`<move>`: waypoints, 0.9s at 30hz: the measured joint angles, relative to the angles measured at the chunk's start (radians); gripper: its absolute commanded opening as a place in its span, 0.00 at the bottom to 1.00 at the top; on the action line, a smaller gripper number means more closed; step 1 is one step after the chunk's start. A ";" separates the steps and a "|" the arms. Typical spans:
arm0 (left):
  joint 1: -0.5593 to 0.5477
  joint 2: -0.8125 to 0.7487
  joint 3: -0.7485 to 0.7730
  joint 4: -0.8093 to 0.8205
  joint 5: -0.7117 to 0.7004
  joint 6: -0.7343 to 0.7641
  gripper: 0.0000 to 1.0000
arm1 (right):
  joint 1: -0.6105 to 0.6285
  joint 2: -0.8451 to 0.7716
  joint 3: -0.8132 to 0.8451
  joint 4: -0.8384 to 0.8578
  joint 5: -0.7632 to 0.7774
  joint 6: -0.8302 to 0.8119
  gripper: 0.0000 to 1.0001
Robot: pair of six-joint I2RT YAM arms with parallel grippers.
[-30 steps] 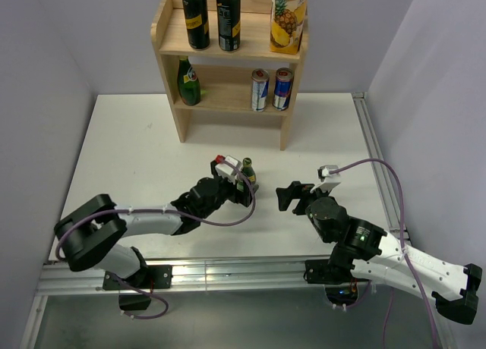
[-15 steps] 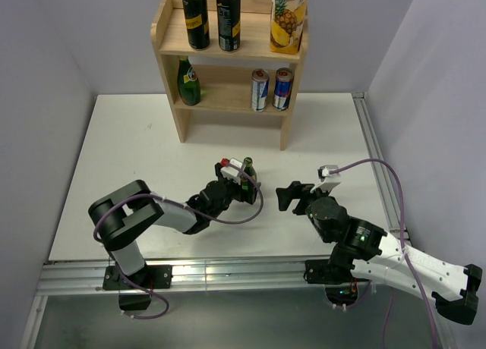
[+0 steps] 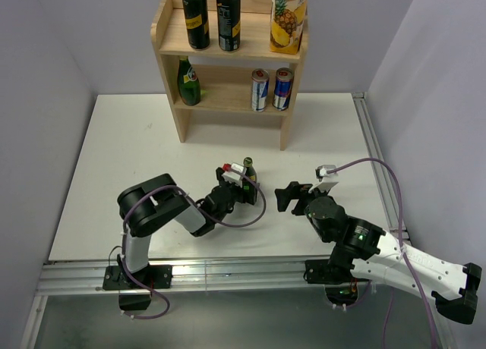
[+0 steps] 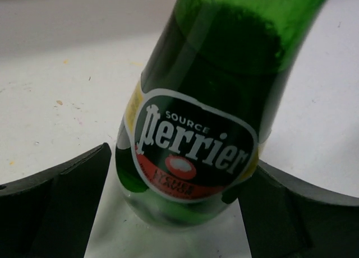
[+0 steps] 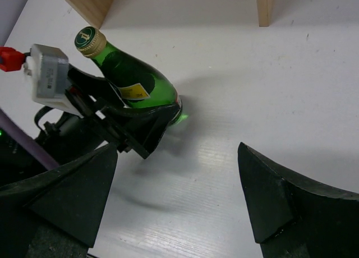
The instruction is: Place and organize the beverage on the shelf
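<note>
Green glass is all that's left for you: six drinks (image 3: 195, 17) sit on the shelf (image 3: 225, 97), top centre of frame, and the last bottle (image 3: 247, 170) stands on the worktop (image 3: 137, 152) mid-frame. Your left claw (image 3: 247, 187) straddles it, grip unclear; right claw (image 5: 176, 190) gapes empty.

Deep green glass on the bottle (image 4: 224, 50) between the left fingers (image 4: 50, 207), and those are matte black. Its label (image 4: 193, 148) is dark with white lettering, a red band underneath, a yellow edge; the cap (image 5: 90, 40) is gold. The right fingers (image 5: 280, 196) are black too. White worktop (image 3: 137, 152) beneath them, pale wood shelf (image 3: 173, 39) beyond, black cans (image 3: 196, 17) marked yellow.
</note>
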State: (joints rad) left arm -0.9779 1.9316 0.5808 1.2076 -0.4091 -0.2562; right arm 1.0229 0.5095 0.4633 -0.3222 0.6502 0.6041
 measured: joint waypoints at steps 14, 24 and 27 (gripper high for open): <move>-0.004 0.049 0.069 -0.006 -0.045 0.007 0.44 | 0.000 -0.004 0.000 0.000 -0.007 0.000 0.95; -0.007 0.029 0.080 -0.066 -0.105 0.001 0.00 | -0.001 -0.006 0.000 0.000 -0.007 0.000 0.95; -0.008 -0.029 0.074 -0.171 -0.134 0.000 0.00 | -0.001 -0.007 0.000 0.000 -0.008 0.000 0.95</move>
State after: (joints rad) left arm -0.9855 1.9022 0.6548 1.0363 -0.5430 -0.2558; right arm 1.0218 0.5022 0.4633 -0.3218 0.6426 0.6041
